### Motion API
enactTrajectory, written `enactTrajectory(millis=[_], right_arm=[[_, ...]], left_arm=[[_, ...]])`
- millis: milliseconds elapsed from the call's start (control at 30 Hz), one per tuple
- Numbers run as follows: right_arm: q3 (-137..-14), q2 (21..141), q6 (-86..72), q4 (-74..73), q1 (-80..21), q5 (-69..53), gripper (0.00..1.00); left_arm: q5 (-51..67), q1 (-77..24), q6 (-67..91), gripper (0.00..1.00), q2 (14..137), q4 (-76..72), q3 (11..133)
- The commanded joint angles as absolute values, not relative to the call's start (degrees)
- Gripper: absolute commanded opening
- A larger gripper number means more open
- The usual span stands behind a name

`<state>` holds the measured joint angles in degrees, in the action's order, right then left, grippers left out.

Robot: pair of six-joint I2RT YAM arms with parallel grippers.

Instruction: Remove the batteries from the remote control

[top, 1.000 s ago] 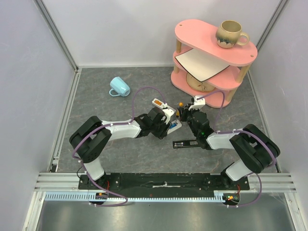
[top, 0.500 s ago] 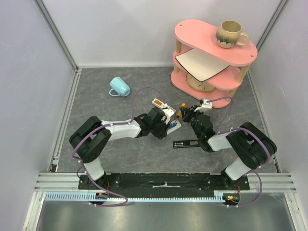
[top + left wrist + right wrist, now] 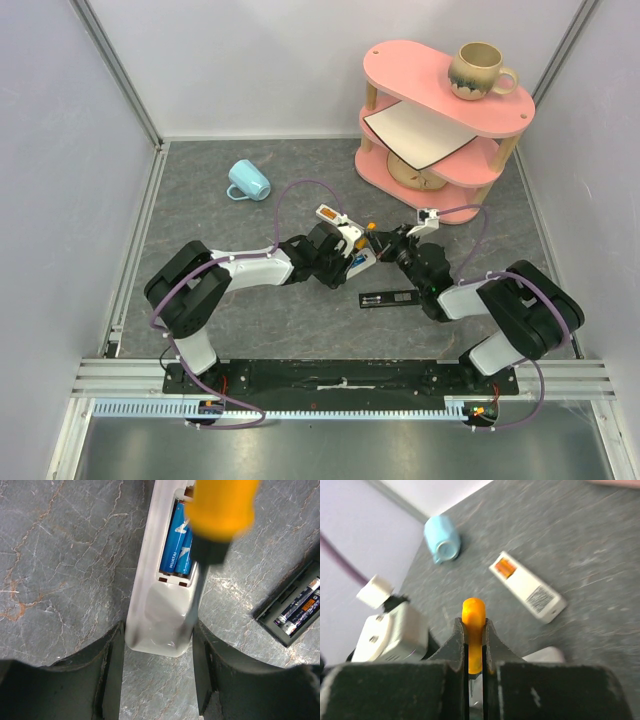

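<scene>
Holding remote [image 3: 159,605]: left pincer [image 3: 158,632], clamped across its end.
Right pincer [image 3: 474,627]: clenched on screwdriver [image 3: 473,609].
Batteries [image 3: 178,545]: just ahead of left pincer, seated in remote; likely light, slick, stiff; lever one end.

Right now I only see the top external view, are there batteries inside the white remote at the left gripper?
Observer: Yes, the left wrist view shows two blue batteries in the open compartment of the white remote.
Operator: And the other arm?
Observer: The right gripper is shut on the handle of the orange screwdriver.
Operator: Anything in the other remote nearby?
Observer: The black remote lies open with dark cells inside.
</scene>
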<state>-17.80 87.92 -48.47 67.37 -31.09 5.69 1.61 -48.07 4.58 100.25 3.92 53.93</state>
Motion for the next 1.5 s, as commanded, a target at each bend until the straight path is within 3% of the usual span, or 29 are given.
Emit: enactTrajectory(millis=[0,200,600,1200,1467], right_arm=[[-17.93,86.84,-53.7,69.7,-32.08,-2.72,0.0],[-18.02,86.14,-52.39,68.91,-31.99,-1.06,0.0],[-27.95,75.94,-34.64,40.27,-31.73,17.57,0.0],[-33.14,84.37,-29.88,40.25,-31.38,16.01,0.0],[-31.82,81.57,-30.94,41.31,-31.38,13.71,0.0]], left_arm=[[2.29,-47.99,4.57,0.02,102.3,3.96,54.23],[2.29,-47.99,4.57,0.02,102.13,3.96,54.14],[2.64,-47.99,4.39,0.02,102.13,3.95,54.14],[2.9,-47.99,4.22,0.02,102.48,4.22,54.4],[3.16,-47.99,4.13,0.02,102.66,4.39,54.58]])
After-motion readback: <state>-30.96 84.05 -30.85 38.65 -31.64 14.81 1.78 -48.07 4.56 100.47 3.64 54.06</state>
